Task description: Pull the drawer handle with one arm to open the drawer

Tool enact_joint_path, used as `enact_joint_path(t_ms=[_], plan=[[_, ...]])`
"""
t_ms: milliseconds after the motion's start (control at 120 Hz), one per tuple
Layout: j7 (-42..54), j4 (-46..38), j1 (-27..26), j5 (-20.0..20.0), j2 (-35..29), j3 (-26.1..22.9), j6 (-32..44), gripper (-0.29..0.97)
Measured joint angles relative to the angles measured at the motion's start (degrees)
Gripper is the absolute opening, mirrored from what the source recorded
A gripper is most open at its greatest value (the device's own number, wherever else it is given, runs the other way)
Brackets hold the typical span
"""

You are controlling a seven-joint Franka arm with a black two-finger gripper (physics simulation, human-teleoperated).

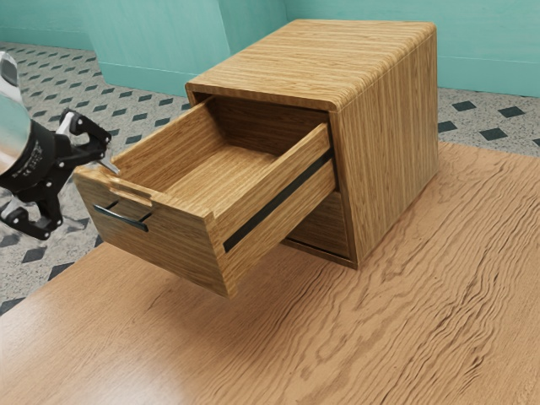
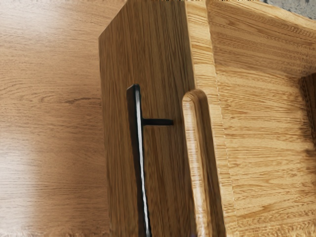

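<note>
1. The wooden cabinet (image 1: pixel 388 143) stands on the wood-grain table (image 1: pixel 380 337), with a checkered floor (image 1: pixel 51 76) and a teal wall (image 1: pixel 152 34) behind it.
2. Its upper drawer (image 1: pixel 228 169) is pulled well out of the cabinet toward the exterior view's left, and the empty inside is plain to see.
3. The black bar handle (image 1: pixel 121 218) sits about halfway up the drawer front, below a rounded wooden lip (image 2: pixel 197 163) along the front's top edge.
4. The claw (image 1: pixel 72 181) is at the exterior view's left edge, just beside the upper outer corner of the drawer front. Its fingers are spread wide and pinch nothing, and the handle lies apart from them, lower on the front.
5. In the wrist view the drawer front is seen from close by. The handle runs along it on a short black post, the table is on one side and the drawer's inside on the other.
</note>
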Motion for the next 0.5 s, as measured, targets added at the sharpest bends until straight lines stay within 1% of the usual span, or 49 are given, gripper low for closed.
enact_joint_path(t_ms=[8, 42, 75, 117, 158, 233, 275, 358, 425, 500], plan=[[0.04, 1.62, -0.06, -0.12, 0.42, -0.48, -0.54, 0.59], [0.18, 12.28, -0.37, -1.52, 4.42, -2.46, -3.52, 0.6], [0.32, 22.1, -2.02, -3.26, 8.66, -3.56, -6.67, 0.61], [0.48, 30.74, -9.22, -5.2, 13.67, -3.13, -10.03, 0.63], [0.62, 35.23, -16.34, -6.64, 17.62, -1.94, -12.76, 0.64], [0.88, 37.98, -25.89, -8.23, 23.4, -0.8, -16.32, 0.65], [1.03, 37.67, -29.23, -8.65, 25.71, -0.28, -17.79, 0.66], [1.32, 37.62, -32.05, -9.54, 31.64, -0.3, -19.63, 0.67], [1.53, 37.16, -34.26, -9.76, 34.06, -0.27, -20.11, 0.67], [1.74, 36.93, -35.13, -9.97, 37.41, -0.26, -20.32, 0.67]])
